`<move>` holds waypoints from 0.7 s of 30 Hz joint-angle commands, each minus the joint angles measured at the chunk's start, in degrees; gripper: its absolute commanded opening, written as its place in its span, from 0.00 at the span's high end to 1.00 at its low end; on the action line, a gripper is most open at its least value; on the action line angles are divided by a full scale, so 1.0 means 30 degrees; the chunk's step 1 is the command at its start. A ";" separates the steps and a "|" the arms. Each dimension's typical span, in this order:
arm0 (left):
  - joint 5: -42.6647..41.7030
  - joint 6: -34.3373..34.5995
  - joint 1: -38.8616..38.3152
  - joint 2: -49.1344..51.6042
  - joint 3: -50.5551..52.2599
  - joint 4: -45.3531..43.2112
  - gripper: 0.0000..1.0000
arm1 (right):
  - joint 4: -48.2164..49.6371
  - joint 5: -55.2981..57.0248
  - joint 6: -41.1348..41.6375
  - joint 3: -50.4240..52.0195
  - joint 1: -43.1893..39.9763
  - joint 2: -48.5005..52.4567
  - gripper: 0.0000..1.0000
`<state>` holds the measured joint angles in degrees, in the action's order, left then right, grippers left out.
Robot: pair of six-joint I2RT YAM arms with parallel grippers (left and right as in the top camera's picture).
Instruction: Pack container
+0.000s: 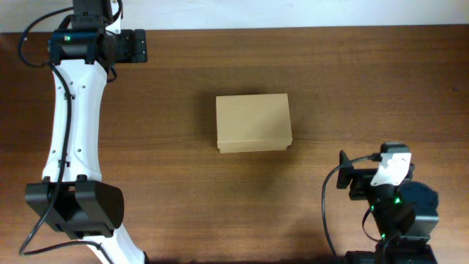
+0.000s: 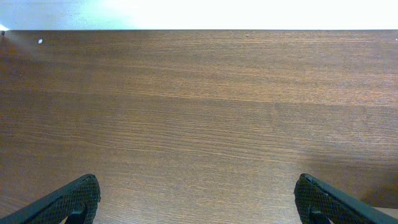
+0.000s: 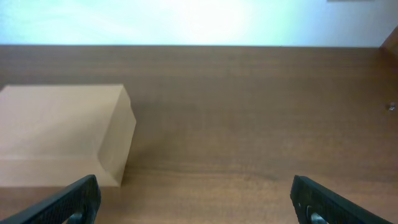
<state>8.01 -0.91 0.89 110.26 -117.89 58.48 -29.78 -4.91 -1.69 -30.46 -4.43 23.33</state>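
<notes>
A dark brown wooden table (image 1: 352, 81) fills the view, its grain running lengthwise and its far edge meeting a pale wall. One thing lies on it: a plain tan cardboard box (image 1: 253, 121), near the middle of the top. It sits flat and square to the table's edges, with its lid down and bare wood all round it.

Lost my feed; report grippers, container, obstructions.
Left gripper open, empty. Right gripper open, empty. Container centred, lid shut, untouched. No obstruction seen.
</notes>
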 commanded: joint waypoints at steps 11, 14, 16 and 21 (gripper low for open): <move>0.0138 -0.0219 0.0029 -0.0204 -0.0226 -0.0029 0.00 | 0.0000 -0.0299 0.0073 0.3504 -0.0022 -0.1909 0.01; 0.0138 -0.0219 0.0029 -0.0204 -0.0226 -0.0022 0.00 | 0.0007 -0.0299 0.0073 0.4495 -0.0022 -0.2149 0.01; 0.0138 -0.0219 0.0029 -0.0204 -0.0219 -0.0029 0.00 | 0.0015 -0.0335 0.0073 0.5406 -0.0015 -0.2499 0.01; 0.0138 -0.0219 0.0029 -0.0204 -0.0219 -0.0029 0.00 | 0.0073 -0.1392 0.0073 0.6783 -0.0015 -0.3665 0.01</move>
<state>7.99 -0.91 0.89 110.26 -117.89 58.50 -29.91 -6.68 -1.69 -12.21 -4.40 14.83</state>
